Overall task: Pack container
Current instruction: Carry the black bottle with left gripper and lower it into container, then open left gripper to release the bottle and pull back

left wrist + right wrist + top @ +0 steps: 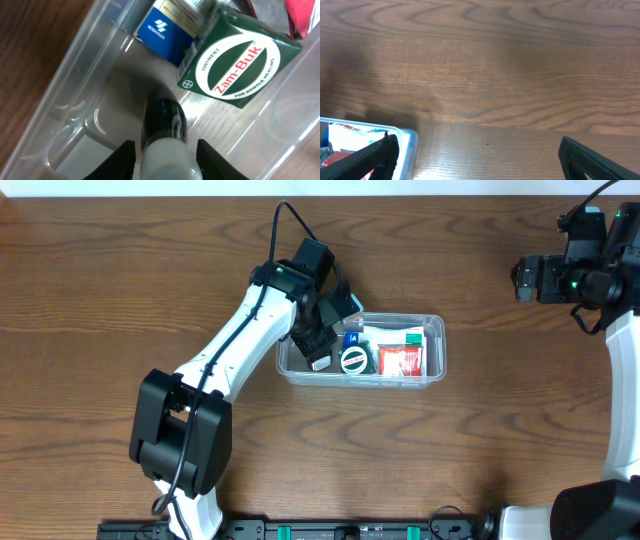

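The clear plastic container (438, 352) sits mid-table. It holds a green Zam-Buk box (240, 65), which also shows in the overhead view (355, 360), a blue box (162, 30), and red and white packets (402, 360). My left gripper (318, 350) reaches into the container's left end. In the left wrist view its fingers (166, 160) flank a dark bottle with a white cap (165, 125) that stands on the container floor (75, 75), with small gaps on both sides. My right gripper (477, 155) is wide open and empty over bare table, far right of the container's corner (407, 145).
The right arm's wrist (560, 275) hovers at the back right of the wooden table (120, 280). The left arm's base (236, 529) stands at the front left. A black rail (350, 530) runs along the front edge.
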